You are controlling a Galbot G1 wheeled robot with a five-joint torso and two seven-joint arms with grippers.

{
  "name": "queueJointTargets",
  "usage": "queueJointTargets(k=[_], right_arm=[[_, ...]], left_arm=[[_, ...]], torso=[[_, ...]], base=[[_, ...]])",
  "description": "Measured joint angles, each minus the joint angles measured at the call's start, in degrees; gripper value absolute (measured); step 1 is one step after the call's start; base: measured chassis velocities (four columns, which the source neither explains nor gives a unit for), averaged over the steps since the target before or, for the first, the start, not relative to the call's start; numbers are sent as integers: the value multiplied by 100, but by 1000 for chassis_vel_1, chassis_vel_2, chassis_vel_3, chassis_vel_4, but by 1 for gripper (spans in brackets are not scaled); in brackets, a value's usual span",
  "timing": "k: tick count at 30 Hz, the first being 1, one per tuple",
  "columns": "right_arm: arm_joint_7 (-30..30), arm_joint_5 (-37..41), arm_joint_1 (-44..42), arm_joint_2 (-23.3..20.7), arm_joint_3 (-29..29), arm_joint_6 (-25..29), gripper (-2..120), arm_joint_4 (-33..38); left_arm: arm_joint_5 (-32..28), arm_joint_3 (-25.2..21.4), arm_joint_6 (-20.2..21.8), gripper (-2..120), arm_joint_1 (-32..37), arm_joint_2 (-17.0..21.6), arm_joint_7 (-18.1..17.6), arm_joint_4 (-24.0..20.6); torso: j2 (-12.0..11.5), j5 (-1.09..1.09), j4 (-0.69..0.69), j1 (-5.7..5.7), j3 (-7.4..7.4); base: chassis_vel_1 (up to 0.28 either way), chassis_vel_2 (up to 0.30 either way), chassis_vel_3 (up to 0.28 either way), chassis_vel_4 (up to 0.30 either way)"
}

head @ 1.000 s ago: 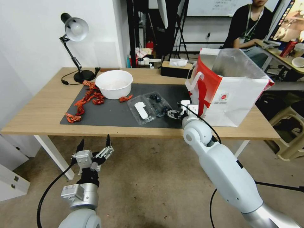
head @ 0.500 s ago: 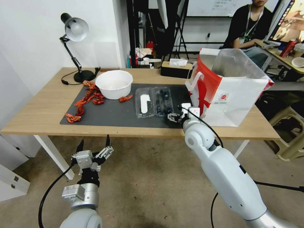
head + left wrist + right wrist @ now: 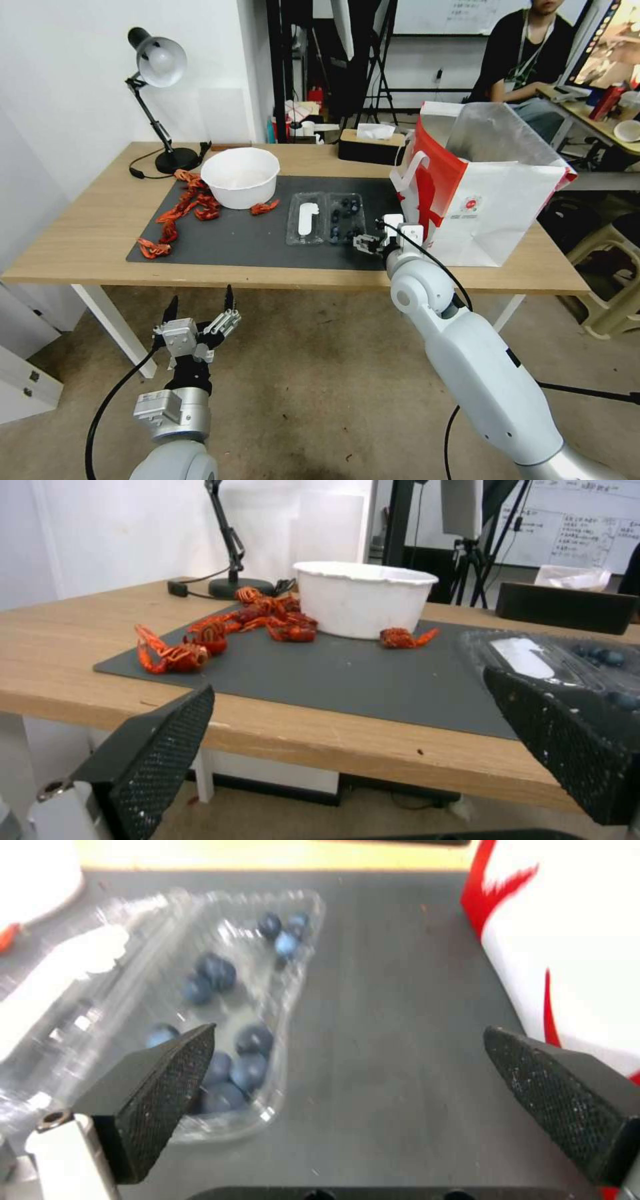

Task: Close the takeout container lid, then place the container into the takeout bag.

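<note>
Up on the head view, the takeout container lies open and flat on the dark mat, its two clear halves side by side. The lid, with its white oblong label up, is the left half; the right half holds the blueberries. The right gripper sits low over the mat's near right part, just beside the container's near right corner, fingers apart and holding nothing. To its right stands the takeout bag, upright and open, foil lining showing, on the wooden table. A white bowl stands at the mat's far left, with red crayfish strewn beside it and a desk lamp farther left. The left gripper hovers in front of the table's near edge, fingers spread wide, empty.

From the left wrist view, the left gripper's fingers are well apart, in front of the table edge; the bowl, the crayfish and the container lie beyond on the mat.

From the right wrist view, the right gripper's fingers are wide apart above the mat; one finger overlaps the berry half of the container, the other is near the bag. Whether it touches the plastic cannot be told.
</note>
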Motion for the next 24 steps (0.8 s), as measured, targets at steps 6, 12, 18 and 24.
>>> queueJointTargets(k=[6,12,18,24], right_arm=[[-443,-13,-311,-117,64,797,100,531],[-1123,-422,-956,-238,256,1701,100,1078],[-2003,-1463,-1880,-377,624,2616,100,1581],[-2262,-2299,-2942,-425,1120,3240,100,2122]], left_arm=[[0,2,2,100,2,6,0,-10],[-1,9,7,100,2,12,2,-24],[-3,9,7,100,20,29,4,-44],[-3,23,5,100,22,35,4,-47]], torso=[[0,0,1,0,0],[0,0,0,0,0],[0,1,0,0,0],[0,0,-1,-1,-1]], base=[[0,0,0,0],[0,0,0,0],[0,0,0,0],[0,0,0,0]])
